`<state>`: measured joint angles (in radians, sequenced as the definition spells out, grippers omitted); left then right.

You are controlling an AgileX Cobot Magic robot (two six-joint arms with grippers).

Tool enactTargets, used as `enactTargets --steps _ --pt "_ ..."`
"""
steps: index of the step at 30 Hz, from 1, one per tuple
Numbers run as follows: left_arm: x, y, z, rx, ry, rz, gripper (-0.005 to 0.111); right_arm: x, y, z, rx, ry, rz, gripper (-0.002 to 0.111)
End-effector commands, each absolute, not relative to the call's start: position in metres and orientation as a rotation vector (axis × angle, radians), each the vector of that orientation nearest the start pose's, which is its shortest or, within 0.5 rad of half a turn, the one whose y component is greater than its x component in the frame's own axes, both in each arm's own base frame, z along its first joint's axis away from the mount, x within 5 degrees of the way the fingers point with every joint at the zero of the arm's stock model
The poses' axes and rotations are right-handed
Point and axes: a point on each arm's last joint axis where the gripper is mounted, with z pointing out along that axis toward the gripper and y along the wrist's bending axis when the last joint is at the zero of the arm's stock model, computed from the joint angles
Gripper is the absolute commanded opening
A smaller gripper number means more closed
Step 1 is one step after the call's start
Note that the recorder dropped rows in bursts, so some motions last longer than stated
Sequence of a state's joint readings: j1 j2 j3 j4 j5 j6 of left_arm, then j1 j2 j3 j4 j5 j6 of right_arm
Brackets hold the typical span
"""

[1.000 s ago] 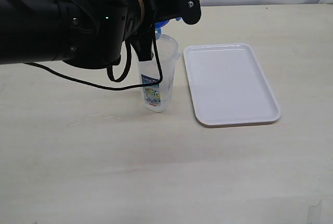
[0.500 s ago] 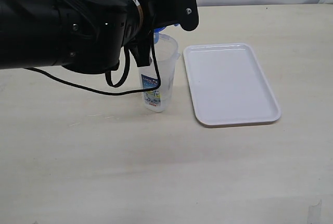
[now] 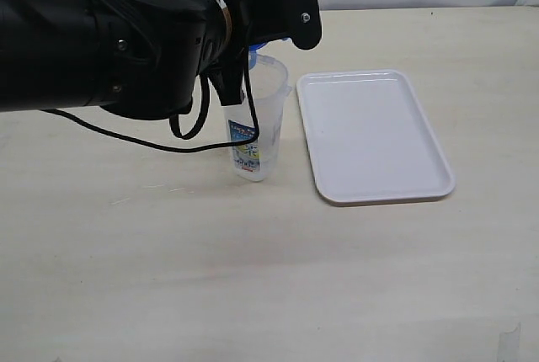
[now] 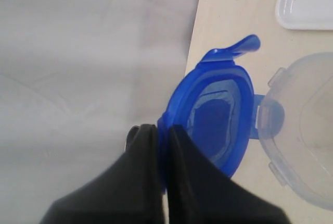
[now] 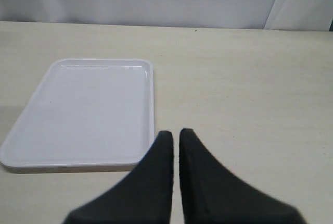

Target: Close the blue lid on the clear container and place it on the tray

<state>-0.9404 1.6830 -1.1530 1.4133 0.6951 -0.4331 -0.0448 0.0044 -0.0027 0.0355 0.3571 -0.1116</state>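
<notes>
- left arm (image 3: pixel 101 42): black, bulky, fills the upper left of the exterior view; a black cable (image 3: pixel 126 130) loops beneath it.
- left gripper (image 4: pixel 162 130): fingers drawn narrow, pinching the rim of the blue lid (image 4: pixel 213 112).
- blue lid: translucent, swung open off the mouth, joined to the container rim by a hinge tab (image 4: pixel 270 120). in the exterior view only a sliver shows, at 12 o'clock of the mouth, mostly hidden by the arm.
- clear container (image 3: pixel 257 122): upright on the desk (image 3: pixel 253 278), mouth uncovered, printed label (image 3: pixel 247 150) low on its side. stands just beside the tray (image 3: pixel 375 135), at its 9 o'clock, not on it.
- tray: white, flat on the desk, at 3 o'clock of the container.
- right gripper (image 5: pixel 174 134): fingers pressed together with nothing between them, over bare desk near one corner of the tray.
</notes>
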Motion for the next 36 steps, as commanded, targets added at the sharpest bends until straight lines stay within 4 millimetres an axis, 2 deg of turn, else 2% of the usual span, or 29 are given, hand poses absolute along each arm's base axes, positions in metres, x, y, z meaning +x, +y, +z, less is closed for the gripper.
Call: enactTargets --steps 1,36 --pt "0.2611 -0.2609 0.2761 1.409 1.508 0.736 0.0 0.0535 -0.0013 0.1824 -0.037 1.825 -0.074 0.004" --pt "0.2621 -0.2618 0.2787 1.417 1.462 0.763 0.0 0.0535 -0.0013 0.1824 -0.037 1.825 -0.074 0.004"
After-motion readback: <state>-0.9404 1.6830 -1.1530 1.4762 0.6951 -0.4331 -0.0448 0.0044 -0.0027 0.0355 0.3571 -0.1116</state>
